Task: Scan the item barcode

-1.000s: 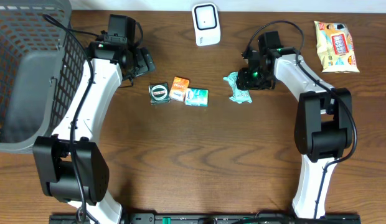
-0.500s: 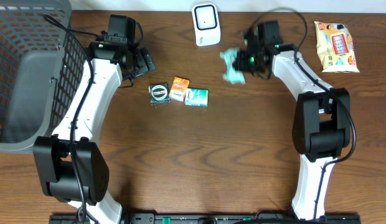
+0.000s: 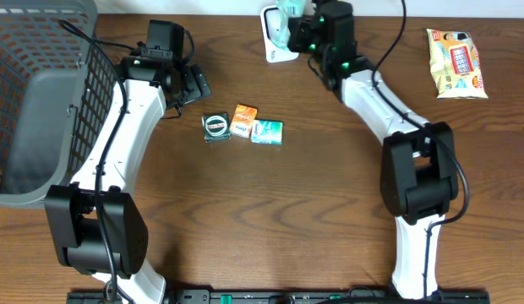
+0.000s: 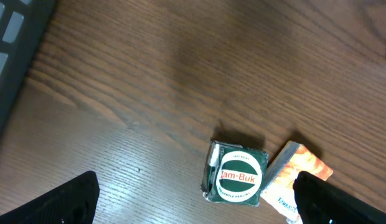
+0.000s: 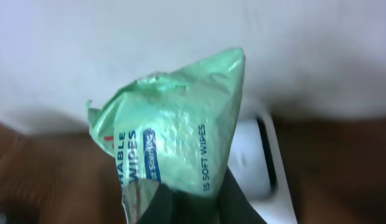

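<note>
**Wipes pack held up at the scanner, far edge of desk**

Found the wipes pack (image 5: 180,124) pinched by its lower end in the right gripper (image 5: 196,205), jaws drawn in narrow on the crinkled green wrapper. Read "15 SOFT WIPES" on the side facing the wrist camera. Saw no barcode on that side. Placed the pack, from overhead, at the far edge of the desk (image 3: 287,211), lifted off the wood and overlapping the top of the white scanner (image 3: 277,52). Made out the scanner's white body just behind and below the pack in the right wrist view; cannot tell whether pack and scanner touch.

Noted the left gripper (image 3: 193,84) spread wide and gripping nothing, its dark fingers (image 4: 68,202) at the bottom corners of the wrist view. Located it near the far left of the desk, just beside the basket (image 3: 42,84).

Counted three small items in a touching row near the middle of the desk, closer to the far edge: green tin (image 4: 238,175) marked "Jam-Buk", orange box (image 3: 243,120), teal box (image 3: 266,131). Confirmed all three lying flat, apart from both grippers.

Logged a snack bag (image 3: 455,61) lying flat at the far right corner of the desk, well apart from the scanner.
</note>
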Motion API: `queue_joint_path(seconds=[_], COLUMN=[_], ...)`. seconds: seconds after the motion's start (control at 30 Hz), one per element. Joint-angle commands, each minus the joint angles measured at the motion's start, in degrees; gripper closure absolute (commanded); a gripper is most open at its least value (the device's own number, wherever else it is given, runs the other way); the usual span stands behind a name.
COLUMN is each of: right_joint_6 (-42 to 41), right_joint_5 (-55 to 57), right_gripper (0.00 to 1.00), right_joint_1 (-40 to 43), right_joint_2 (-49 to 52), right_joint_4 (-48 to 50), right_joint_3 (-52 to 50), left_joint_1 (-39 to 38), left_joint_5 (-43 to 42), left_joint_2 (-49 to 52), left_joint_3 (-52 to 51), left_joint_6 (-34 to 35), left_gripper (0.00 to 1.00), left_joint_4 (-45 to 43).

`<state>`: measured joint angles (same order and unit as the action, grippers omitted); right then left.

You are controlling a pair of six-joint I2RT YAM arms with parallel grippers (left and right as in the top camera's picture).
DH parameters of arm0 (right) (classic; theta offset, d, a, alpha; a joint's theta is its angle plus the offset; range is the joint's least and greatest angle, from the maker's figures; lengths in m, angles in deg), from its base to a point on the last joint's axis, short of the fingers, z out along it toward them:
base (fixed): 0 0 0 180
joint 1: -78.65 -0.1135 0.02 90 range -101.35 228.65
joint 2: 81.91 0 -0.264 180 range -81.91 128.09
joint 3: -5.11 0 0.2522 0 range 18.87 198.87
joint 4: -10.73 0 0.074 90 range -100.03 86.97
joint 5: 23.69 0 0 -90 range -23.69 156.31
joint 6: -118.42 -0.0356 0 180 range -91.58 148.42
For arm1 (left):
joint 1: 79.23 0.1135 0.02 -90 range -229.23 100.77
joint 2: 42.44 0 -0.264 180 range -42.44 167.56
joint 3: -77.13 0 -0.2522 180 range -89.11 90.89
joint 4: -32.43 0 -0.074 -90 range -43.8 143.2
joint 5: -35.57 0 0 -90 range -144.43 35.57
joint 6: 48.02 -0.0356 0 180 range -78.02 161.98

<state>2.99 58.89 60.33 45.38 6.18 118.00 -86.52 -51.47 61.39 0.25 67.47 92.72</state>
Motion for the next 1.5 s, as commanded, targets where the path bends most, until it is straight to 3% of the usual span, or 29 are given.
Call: queue_joint_path(seconds=[0.0,0.27,0.63,0.83,1.17,1.2,1.3,1.37,1.4,1.47], right_joint_6=[2.8,2.5,2.8,4.2,20.9,21.6,21.8,21.9,21.9,21.9], right_joint_5=[9.0,8.8,8.8,8.8,14.6,14.6,14.4,14.4,14.3,14.3], right_gripper=[0.98,0.99,0.98,0.99,0.99,0.94,0.56,0.39,0.31,0.26], right_joint_1=[-1.3,-1.2,0.8,7.7,22.6,23.9,26.8,28.2,28.8,29.4], right_joint_2=[2.4,7.5,8.3,4.7,1.3,1.6,2.1,2.3,2.4,2.4], right_joint_4=[6.6,14.6,11.5,1.1,-26.1,-28.3,-32.9,-34.9,-35.8,-37.2], right_joint_3=[0.9,1.2,3.8,6.0,6.0,6.0,6.0,6.0,6.0,6.0], left_joint_1=[0.0,0.0,0.0,0.0,0.0,0.0,0.0,0.0,0.0,0.0], left_joint_5=[0.5,0.5,0.5,0.5,0.5,0.5,0.5,0.5,0.5,0.5], left_joint_2=[0.3,0.3,0.3,0.3,0.3,0.3,0.3,0.3,0.3,0.3], left_joint_3=[0.4,0.4,0.4,0.4,0.4,0.4,0.4,0.4,0.4,0.4], left_joint_6=[0.1,0.1,0.1,0.1,0.1,0.1,0.1,0.1,0.1,0.1], left_gripper=[0.02,0.02,0.02,0.02,0.02,0.02,0.02,0.02,0.02,0.02], left_joint_4=[0.2,0.2,0.2,0.2,0.2,0.2,0.2,0.2,0.2,0.2])
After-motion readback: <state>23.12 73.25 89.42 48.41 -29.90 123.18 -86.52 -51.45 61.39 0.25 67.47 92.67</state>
